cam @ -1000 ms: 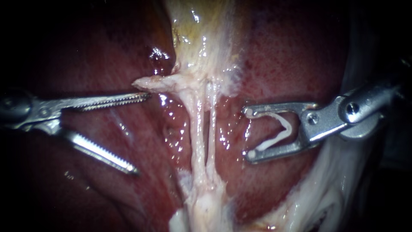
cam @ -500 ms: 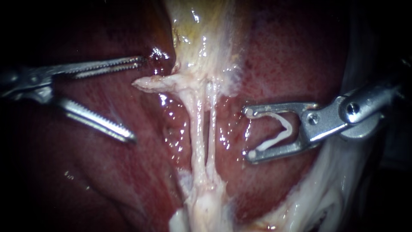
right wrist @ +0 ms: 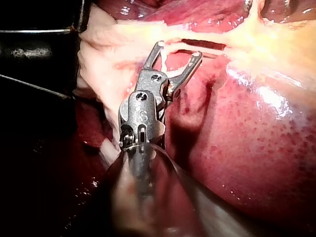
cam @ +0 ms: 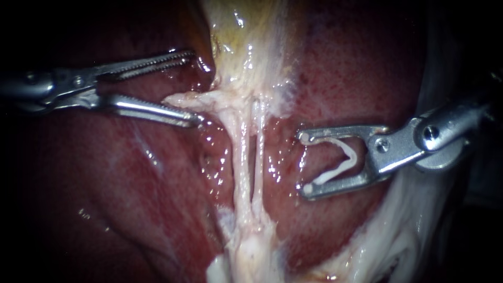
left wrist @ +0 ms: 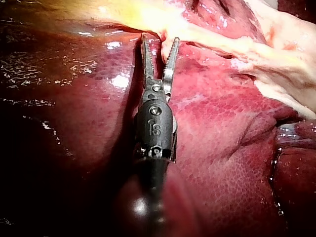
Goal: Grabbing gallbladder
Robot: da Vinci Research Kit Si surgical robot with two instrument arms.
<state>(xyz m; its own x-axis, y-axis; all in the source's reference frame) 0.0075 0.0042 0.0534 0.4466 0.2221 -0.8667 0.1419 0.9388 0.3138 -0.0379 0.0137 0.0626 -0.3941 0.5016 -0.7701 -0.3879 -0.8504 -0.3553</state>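
Note:
The yellowish gallbladder (cam: 246, 42) narrows into a pale neck with a flap (cam: 181, 99) pointing left. Two thin tubes (cam: 246, 162) run down from it over the liver (cam: 131, 188). My left instrument (cam: 195, 87) has toothed jaws standing open around that flap: the upper jaw is clear above it and the lower jaw lies along its underside. In the left wrist view the left instrument (left wrist: 160, 42) has its tips at the gallbladder's (left wrist: 123, 12) edge. My right instrument (cam: 304, 162) waits right of the tubes, holding a white clip (cam: 343, 157) between its wide jaws, also visible in the right wrist view (right wrist: 177, 51).
Pale fatty tissue (cam: 387, 236) runs along the lower right edge of the liver. A wet dark hollow (cam: 196, 71) sits just left of the gallbladder neck. A dark cylinder (right wrist: 39, 29) stands beside the right instrument in its wrist view.
My left instrument has risen and advanced right toward the gallbladder neck; its open jaws, earlier below and left of the flap, now straddle it. The right instrument has stayed still.

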